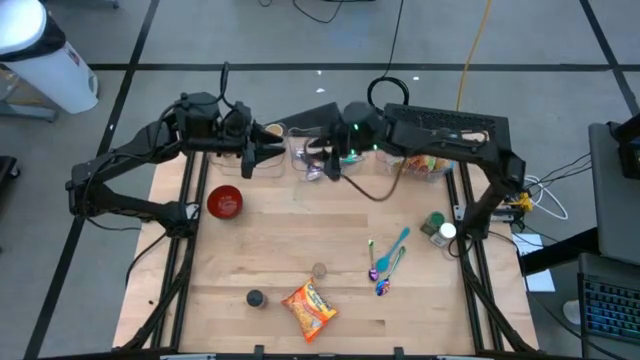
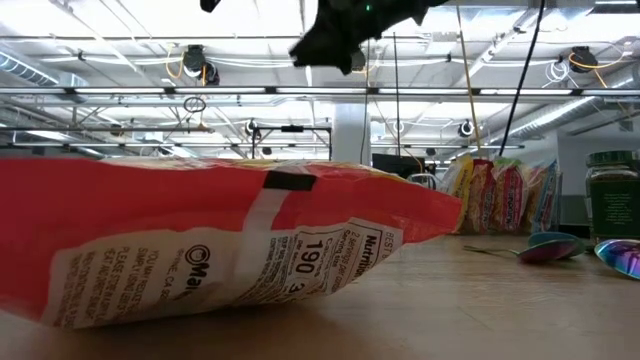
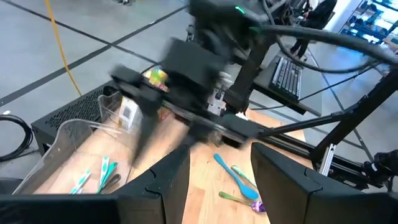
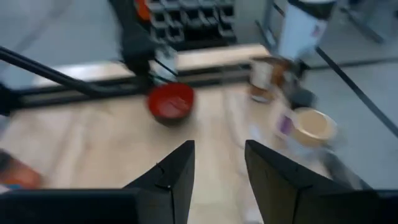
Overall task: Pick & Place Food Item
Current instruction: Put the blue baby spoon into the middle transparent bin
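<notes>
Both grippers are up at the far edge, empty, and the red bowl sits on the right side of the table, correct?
Not quite: the red bowl sits on the left side, near the left gripper, as the high view shows. Both grippers, including the right gripper, are indeed at the far edge, open and empty.

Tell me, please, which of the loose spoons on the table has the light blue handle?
The upper spoon, nearest the green-lidded jar; the other two lie below it, with iridescent purple bowls.

Wooden table (image 1: 300, 235), red bowl (image 1: 224, 201), snack bag (image 1: 309, 308), spoons (image 1: 388, 262)

1 snack bag (image 1: 309, 309), 1 red bowl (image 1: 225, 202), 3 spoons (image 1: 386, 262), 2 jars (image 1: 435, 226), 2 small caps (image 1: 255, 298).
</notes>
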Tool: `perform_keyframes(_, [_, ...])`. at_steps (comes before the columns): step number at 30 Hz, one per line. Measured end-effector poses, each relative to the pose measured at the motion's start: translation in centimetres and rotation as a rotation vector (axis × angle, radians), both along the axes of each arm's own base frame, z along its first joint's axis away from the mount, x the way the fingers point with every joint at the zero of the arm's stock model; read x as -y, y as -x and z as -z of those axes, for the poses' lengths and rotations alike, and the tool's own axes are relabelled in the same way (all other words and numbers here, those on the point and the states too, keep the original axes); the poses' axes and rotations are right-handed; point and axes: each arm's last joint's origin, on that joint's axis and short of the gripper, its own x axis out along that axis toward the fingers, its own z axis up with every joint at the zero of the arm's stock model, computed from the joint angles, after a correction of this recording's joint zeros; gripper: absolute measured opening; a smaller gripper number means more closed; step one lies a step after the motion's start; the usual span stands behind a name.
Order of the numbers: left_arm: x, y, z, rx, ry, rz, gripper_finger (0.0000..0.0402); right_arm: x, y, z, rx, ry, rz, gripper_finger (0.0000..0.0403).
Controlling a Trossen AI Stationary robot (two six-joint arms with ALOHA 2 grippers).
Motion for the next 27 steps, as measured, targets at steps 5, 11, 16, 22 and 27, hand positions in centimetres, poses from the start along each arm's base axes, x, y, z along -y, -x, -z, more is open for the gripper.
perform_keyframes(5, [0.0, 0.0, -0.2, 0.015, -0.006, 0.000, 0.0177, -4.4, 0.1, 0.1, 0.148, -0.028, -0.057, 0.0127])
perform_keyframes(11, [0.0, 0.0, -0.2, 0.016, -0.006, 0.000, 0.0177, -8.4, 1.6, 0.6, 0.195, -0.043, -0.001, 0.0126])
perform_keyframes(16, [0.0, 0.0, -0.2, 0.016, -0.006, 0.000, 0.0177, -10.9, 3.2, 1.4, 0.182, -0.093, 0.021, 0.0126])
perform_keyframes(22, [0.0, 0.0, -0.1, 0.013, -0.005, 0.000, 0.0177, -13.4, 6.1, 1.6, 0.163, -0.129, -0.019, 0.0125])
perform_keyframes(27, [0.0, 0.0, -0.1, 0.013, -0.005, 0.000, 0.0177, -15.6, 9.1, 1.3, 0.026, 0.004, -0.020, 0.0125])
